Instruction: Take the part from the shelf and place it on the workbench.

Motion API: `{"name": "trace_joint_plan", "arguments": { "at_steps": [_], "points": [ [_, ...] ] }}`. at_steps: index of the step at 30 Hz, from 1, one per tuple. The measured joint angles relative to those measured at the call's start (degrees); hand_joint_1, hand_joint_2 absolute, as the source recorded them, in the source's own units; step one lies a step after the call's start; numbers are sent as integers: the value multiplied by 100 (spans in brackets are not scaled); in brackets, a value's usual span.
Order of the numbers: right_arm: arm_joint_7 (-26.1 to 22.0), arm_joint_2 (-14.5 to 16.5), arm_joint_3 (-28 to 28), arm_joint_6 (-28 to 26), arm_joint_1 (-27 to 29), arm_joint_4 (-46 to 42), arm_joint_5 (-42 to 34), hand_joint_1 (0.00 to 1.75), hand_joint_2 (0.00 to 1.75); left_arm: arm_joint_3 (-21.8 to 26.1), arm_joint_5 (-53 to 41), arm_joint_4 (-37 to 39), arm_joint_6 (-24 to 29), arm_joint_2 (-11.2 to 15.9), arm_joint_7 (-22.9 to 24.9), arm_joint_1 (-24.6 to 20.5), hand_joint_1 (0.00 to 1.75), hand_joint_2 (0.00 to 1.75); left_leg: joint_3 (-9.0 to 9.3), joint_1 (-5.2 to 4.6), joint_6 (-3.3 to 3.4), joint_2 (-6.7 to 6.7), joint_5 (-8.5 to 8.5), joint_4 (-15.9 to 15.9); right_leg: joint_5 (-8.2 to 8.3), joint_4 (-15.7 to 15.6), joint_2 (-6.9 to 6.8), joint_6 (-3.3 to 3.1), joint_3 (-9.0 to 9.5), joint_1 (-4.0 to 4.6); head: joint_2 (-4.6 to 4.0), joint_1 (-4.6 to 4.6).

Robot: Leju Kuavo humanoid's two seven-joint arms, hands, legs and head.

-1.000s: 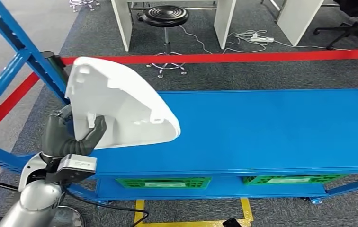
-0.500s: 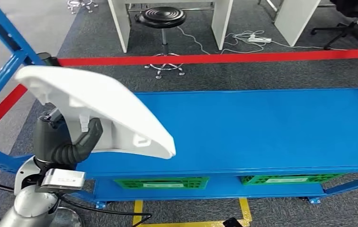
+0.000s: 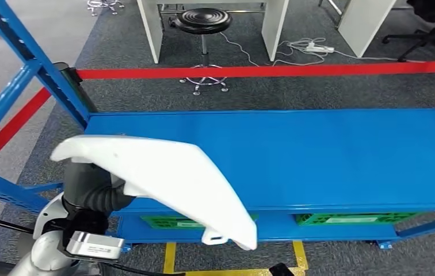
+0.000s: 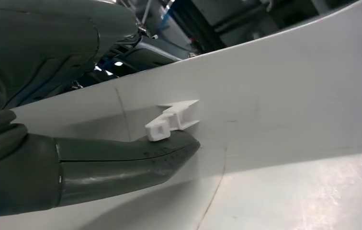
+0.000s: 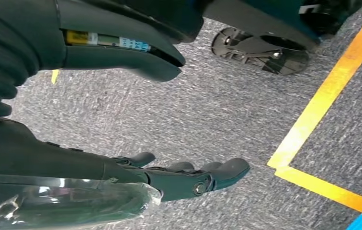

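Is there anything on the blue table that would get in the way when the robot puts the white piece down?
Nothing visible does. The left hand holds the white part at the near left corner of the blue workbench, and the part hangs over its front edge. The benchtop that shows looks bare. The green crates sit on the level underneath.

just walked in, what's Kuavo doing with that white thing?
The left hand grips a white molded part from underneath, its thumb pressed beside a small clip on the part's surface. The part is held nearly flat in front of the blue shelf, clear of the deck and not set down anywhere. The right hand hangs over the carpet, fingers apart, holding nothing.
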Motion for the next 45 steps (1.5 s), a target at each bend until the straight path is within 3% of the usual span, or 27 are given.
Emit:
{"name": "trace_joint_plan", "arguments": {
  "at_steps": [2, 4, 7, 8, 9, 10, 12, 13, 15, 18, 20, 22, 23, 24, 25, 27, 29, 33, 34, 36, 38, 39, 40, 41, 43, 45],
  "points": [
    [0, 0, 9, 8, 12, 0, 0, 0, 175, -56, 6, 0, -18, -1, 0, 3, 175, 175, -4, 11, -55, 0, -20, 15, 11, -17, 7, -66, 3, -6, 0, -1],
    [-3, 0, 13, 14, 15, 0, 0, 0, 175, -102, 36, -1, -38, -2, 0, 1, 175, 175, -94, 22, -113, 3, -205, 238, 26, -39, 0, -135, 12, -19, 0, -18],
    [-9, 0, 15, 28, 11, 0, 0, 0, 175, -154, 155, -2, -128, 6, 0, 8, 175, 175, -548, 32, -160, 5, -719, 1240, 25, -42, -12, -184, 12, -13, 0, -36],
    [-9, 0, 15, 34, 14, 0, 0, 0, 175, -163, 198, -2, -159, 11, 0, 12, 175, 175, -668, 33, -163, 5, -788, 1495, 24, -41, -14, -187, 12, -9, 0, -35],
    [-7, 0, 15, 39, 17, 0, 0, 0, 175, -169, 236, -2, -186, 16, -4, 13, 175, 175, -700, 33, -158, 5, -738, 1558, 23, -40, -14, -188, 14, -6, 0, -36],
    [-4, 0, 16, 44, 18, 0, 0, 0, 175, -173, 264, -2, -205, 19, -15, 12, 175, 175, -637, 33, -146, 5, -591, 1420, 23, -39, -10, -187, 18, -4, 0, -36],
    [-2, 0, 18, 54, 16, 0, 0, 0, 175, -183, 291, -5, -218, 22, -71, 7, 175, 175, -316, 28, -99, 6, -179, 745, 19, -37, -3, -178, 33, 1, 0, -36],
    [-2, 0, 19, 56, 14, 0, -1, 0, 175, -190, 289, -10, -208, 20, -110, 3, 175, 175, -156, 22, -73, 6, -56, 408, 12, -27, 2, -164, 30, 12, 0, -35],
    [-2, 0, 20, 57, 13, 0, -3, 0, 175, -205, 255, -28, -160, 15, -185, 7, 175, 175, -14, 6, -31, 3, -9, 76, 15, -13, -1, -114, 4, 27, 0, -31],
    [-3, 0, 21, 55, 16, 2, -13, 0, 175, -226, 180, -54, -76, 3, -250, 29, 175, 175, -1, 23, 46, -1, 11, -14, -24, 29, -17, -23, -51, 21, 0, -25],
    [-4, 0, 21, 51, 14, 2, -19, 0, 175, -244, 144, -66, -36, -14, -277, 33, 175, 175, 13, 49, 97, 9, 42, -53, -283, 424, -18, 30, -236, 13, 0, 1],
    [-3, 0, 21, 50, 22, 2, -22, 0, 175, -264, 127, -72, -16, -22, -293, 41, 175, 175, 6, 43, 111, 16, 45, -50, -642, 1174, -19, 69, -566, 0, 0, 25],
    [-3, 0, 21, 50, 29, 2, -25, 0, 175, -272, 122, -72, -11, -22, -297, 50, 175, 175, 3, 40, 114, 18, 46, -49, -744, 1479, -19, 84, -704, -6, 0, 26],
    [-2, -1, 21, 50, 34, 2, -27, 0, 175, -278, 116, -72, -3, -22, -301, 59, 175, 175, 1, 39, 115, 18, 47, -46, -739, 1594, -19, 95, -754, -10, 0, 30],
    [-2, -1, 21, 50, 36, 2, -30, 0, 175, -281, 107, -72, 12, -22, -305, 69, 175, 175, 2, 39, 114, 17, 48, -44, -631, 1486, -20, 98, -694, -15, 0, 33],
    [-2, -2, 21, 50, 28, 2, -33, 0, 175, -285, 64, -73, 53, -22, -318, 78, 175, 175, 9, 37, 104, 13, 48, -36, -266, 746, -21, 88, -310, -23, 0, 33],
    [-2, -2, 22, 49, 13, 2, -36, 0, 175, -288, 22, -74, 87, -22, -330, 79, 175, 175, -12, 11, 65, 8, 47, -5, -73, 108, -13, 59, 37, -23, 0, 29],
    [1, -2, 23, 47, 35, 3, -40, 0, 175, -308, -4, -74, 117, -20, -339, 82, 175, 175, -65, 6, -47, 4, 48, 33, -25, -19, 1, -61, 77, -14, 0, 26],
    [1, -2, 23, 46, 38, 3, -42, 0, 175, -311, -5, -74, 124, -16, -342, 81, 175, 175, -100, 12, -75, 5, -52, 124, 0, -32, -6, -102, 65, -21, 0, 20],
    [2, -2, 23, 48, 30, 4, -42, 0, 175, -319, -7, -74, 140, -5, -351, 80, 175, 175, -278, 23, -123, 7, -456, 618, 48, -49, -23, -170, 28, -31, 0, 7],
    [9, -3, 23, 47, 29, 4, -42, 0, 175, -328, -8, -74, 160, 11, -357, 82, 175, 175, -489, 30, -145, 8, -838, 1275, 86, -44, -35, -192, -31, -20, 0, 3],
    [14, -3, 23, 46, 32, 4, -43, 0, 175, -332, -9, -74, 168, 20, -360, 83, 175, 175, -517, 32, -144, 8, -899, 1445, 108, -39, -40, -194, -65, -14, 0, 4],
    [20, -4, 23, 46, 33, 4, -43, 0, 175, -335, -12, -74, 175, 28, -362, 84, 175, 175, -448, 31, -136, 8, -844, 1405, 132, -33, -41, -188, -99, -10, 0, 5],
    [24, -4, 23, 46, 33, 4, -44, 0, 175, -337, -15, -74, 181, 34, -364, 83, 175, 175, -283, 29, -120, 8, -707, 1174, 157, -27, -40, -178, -131, -7, 0, 4],
    [24, -4, 23, 46, 32, 4, -44, 0, 175, -343, -26, -74, 187, 39, -369, 76, 175, 175, 166, 18, -74, 8, -415, 457, 209, -13, -35, -141, -179, 2, 0, 3],
    [24, -4, 23, 44, 29, 4, -44, 0, 175, -349, -44, -75, 192, 39, -374, 66, 175, 175, 392, 2, -35, 4, -315, 16, 270, 1, -38, -78, -228, 16, 0, 8]
  ]
}}
